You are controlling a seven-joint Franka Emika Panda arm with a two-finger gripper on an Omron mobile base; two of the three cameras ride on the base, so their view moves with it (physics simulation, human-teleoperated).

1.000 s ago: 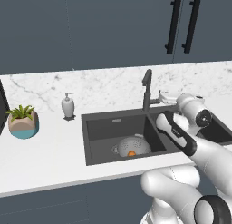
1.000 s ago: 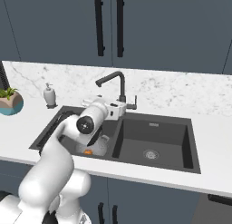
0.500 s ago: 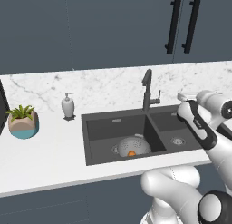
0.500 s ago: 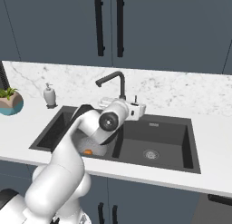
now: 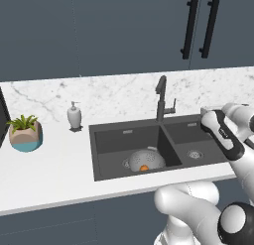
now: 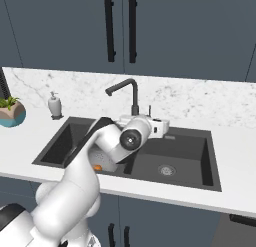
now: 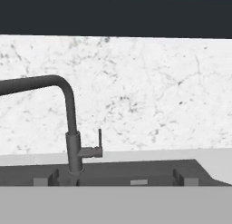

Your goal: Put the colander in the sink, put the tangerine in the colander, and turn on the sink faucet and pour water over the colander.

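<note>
The grey colander [image 5: 144, 158] sits in the left basin of the dark sink [image 5: 115, 140], with the orange tangerine [image 5: 144, 167] inside it. In the right base view my arm partly hides the colander [image 6: 103, 158] and the tangerine [image 6: 98, 167]. The tall dark faucet [image 5: 161, 97] stands behind the divider, its spout reaching over the left basin; no water shows. My gripper [image 6: 164, 126] hovers over the right basin of the sink [image 6: 209, 158], open and empty, facing the faucet [image 7: 70, 128] and its side lever [image 7: 99, 141]. The fingertips [image 7: 45, 181] stand wide apart.
A white soap dispenser [image 5: 74, 115] stands on the marble counter left of the sink, and a potted plant [image 5: 25, 132] sits further left. Dark cabinet doors with long handles [image 6: 109, 28] hang above the backsplash.
My arm has swung right, from over the left basin to over the right basin, and the hand now faces the faucet. The jaws have stayed open.
</note>
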